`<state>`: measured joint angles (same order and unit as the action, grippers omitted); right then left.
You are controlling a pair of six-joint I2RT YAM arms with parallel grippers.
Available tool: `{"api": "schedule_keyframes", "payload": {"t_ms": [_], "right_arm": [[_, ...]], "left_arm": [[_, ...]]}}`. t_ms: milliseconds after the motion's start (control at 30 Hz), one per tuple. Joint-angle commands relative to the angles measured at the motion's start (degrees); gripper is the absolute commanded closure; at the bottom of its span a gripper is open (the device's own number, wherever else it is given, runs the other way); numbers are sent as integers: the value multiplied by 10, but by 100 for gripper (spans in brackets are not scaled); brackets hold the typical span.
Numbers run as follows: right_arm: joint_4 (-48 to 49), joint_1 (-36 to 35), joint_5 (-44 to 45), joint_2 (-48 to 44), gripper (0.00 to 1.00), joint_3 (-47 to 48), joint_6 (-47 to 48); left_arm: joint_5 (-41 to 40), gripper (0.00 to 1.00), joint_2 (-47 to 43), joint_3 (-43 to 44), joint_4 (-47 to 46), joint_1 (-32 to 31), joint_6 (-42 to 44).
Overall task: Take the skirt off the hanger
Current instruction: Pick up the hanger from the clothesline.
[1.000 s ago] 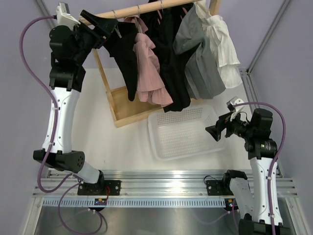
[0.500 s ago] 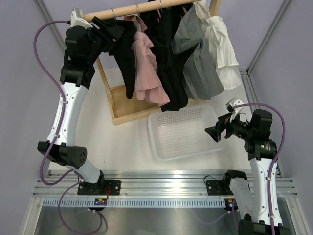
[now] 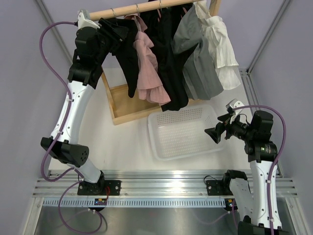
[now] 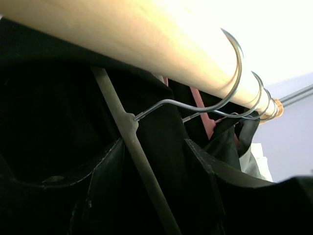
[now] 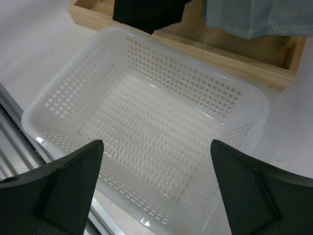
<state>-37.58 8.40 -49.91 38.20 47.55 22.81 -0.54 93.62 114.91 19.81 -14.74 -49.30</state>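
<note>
Several garments hang from a wooden rail. The leftmost is a black skirt on a grey hanger with a wire hook over the rail. My left gripper is raised to the rail at the top of this skirt. In the left wrist view it is open, with the hanger's bar running between the jaws and black cloth behind. My right gripper is open and empty, hovering above the white basket.
To the right on the rail hang a pink garment, a black one, a grey one and a white one. The rack's wooden base frame lies below. The perforated white basket sits in front of it.
My left arm has swung right along the rail, bringing the open gripper up to the black skirt's hanger. The right arm has not moved.
</note>
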Motion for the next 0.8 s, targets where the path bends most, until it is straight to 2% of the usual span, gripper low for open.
{"api": "schedule_keyframes", "payload": {"t_ms": [0,100,267,300,600,700,767], "right_arm": [[6,2,-14,-5,1,1,9],[5,2,-16,-7,1,2,10],[2,2,-16,-11,1,2,13],[1,2,-16,-12,1,3,13],[0,2,-16,-15,1,3,15],[-1,2,-16,-15,1,4,15],[-2,2,-16,-15,1,4,15]], "left_arm": [[-33,47,15,-19,13,-3,-2],[-37,53,12,-25,9,-3,1],[-35,85,9,-29,8,-4,3],[-33,87,9,-33,8,-4,4],[-18,98,-10,-46,-16,-3,3],[-11,96,-12,-41,-17,-3,3],[-10,85,-11,-41,-17,-2,7]]}}
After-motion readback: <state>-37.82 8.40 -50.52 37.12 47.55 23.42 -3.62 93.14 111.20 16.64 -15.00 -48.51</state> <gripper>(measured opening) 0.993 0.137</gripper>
